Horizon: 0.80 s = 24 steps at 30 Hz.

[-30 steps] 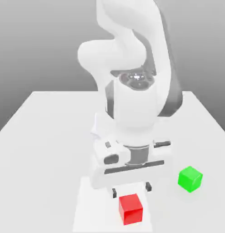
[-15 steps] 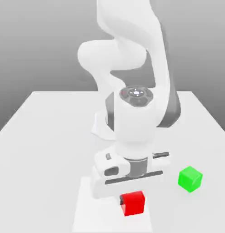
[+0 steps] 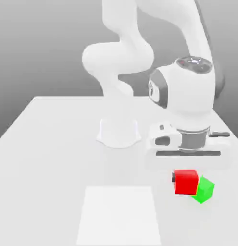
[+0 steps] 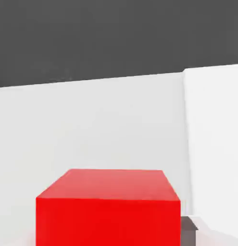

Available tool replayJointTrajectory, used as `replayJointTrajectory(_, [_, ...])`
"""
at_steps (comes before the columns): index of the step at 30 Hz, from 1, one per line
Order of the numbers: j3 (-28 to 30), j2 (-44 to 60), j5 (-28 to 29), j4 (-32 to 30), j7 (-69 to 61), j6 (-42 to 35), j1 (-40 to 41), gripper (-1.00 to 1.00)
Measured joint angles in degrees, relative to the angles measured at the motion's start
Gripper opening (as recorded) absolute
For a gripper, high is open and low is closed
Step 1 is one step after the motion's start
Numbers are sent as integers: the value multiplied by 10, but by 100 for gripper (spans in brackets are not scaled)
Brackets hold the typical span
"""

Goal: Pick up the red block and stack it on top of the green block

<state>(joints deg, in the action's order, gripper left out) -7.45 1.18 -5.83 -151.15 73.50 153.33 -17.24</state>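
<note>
Exterior view, lower right: your gripper (image 3: 186,181) is clenched on the small smooth red cube (image 3: 186,182), just beside the small smooth green cube (image 3: 204,190). You see no writing anywhere.

No text, label, brand, number or sign can be read on anything here; every surface is plain and unmarked, save for a small round mark on the arm's wrist joint.

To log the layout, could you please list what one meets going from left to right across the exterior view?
Pale floor patch → robot base → end effector holding the red block → green block.
</note>
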Motion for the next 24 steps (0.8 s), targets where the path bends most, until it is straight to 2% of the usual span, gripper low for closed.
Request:
replayJointTrajectory(12, [-58, -45, 35, -39, 346, -13, -67, -100])
replayJointTrajectory(23, [-44, 65, 114, -35, 429, 91, -67, -100])
replayJointTrajectory(24, [-41, 75, 121, -36, 434, 100, -69, 100])
